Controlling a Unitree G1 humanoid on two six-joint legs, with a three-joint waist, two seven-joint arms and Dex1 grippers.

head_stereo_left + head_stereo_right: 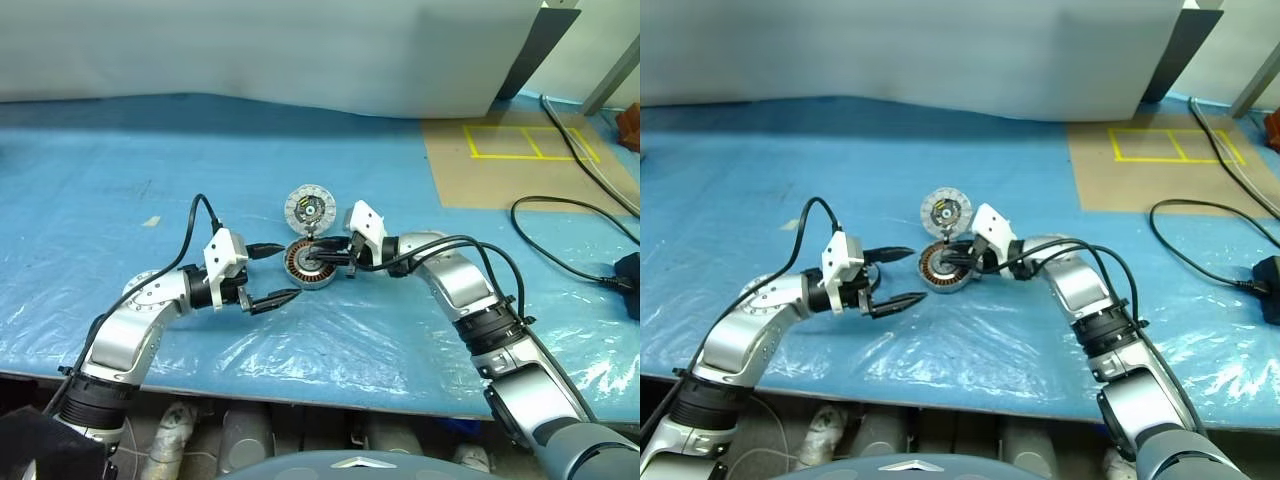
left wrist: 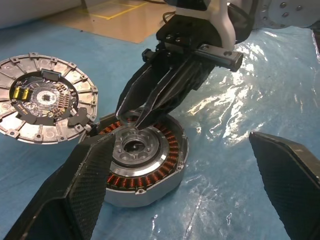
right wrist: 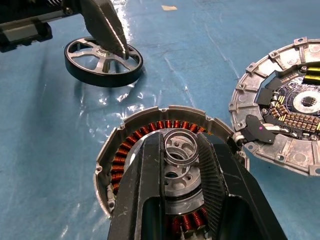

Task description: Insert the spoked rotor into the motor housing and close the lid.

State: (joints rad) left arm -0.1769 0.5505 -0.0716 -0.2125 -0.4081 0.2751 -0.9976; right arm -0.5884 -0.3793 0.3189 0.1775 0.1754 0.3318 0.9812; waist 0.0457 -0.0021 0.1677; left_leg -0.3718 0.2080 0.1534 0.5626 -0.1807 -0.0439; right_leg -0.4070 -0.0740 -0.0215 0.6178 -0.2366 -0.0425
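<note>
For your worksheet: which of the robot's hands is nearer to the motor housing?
Right. The right hand reaches over the motor housing, its fingers nearly closed on a small ring above the hub. The left hand is open just beside the housing, at its left rim.

From my remote seat I see both arms (image 1: 150,310) built of rounded silver-grey metal shells, broken by black ribbed collars near the elbows, with dark round screws on the joint discs. Just behind the jaws of each gripper sits a white blocky camera housing (image 1: 226,252) on a black wrist body, and black cables (image 1: 195,215) loop from it back along the forearm. The fingers (image 2: 80,185) themselves are black, tapering to points, their inner faces showing a fine woven texture with pale worn edges.
</note>
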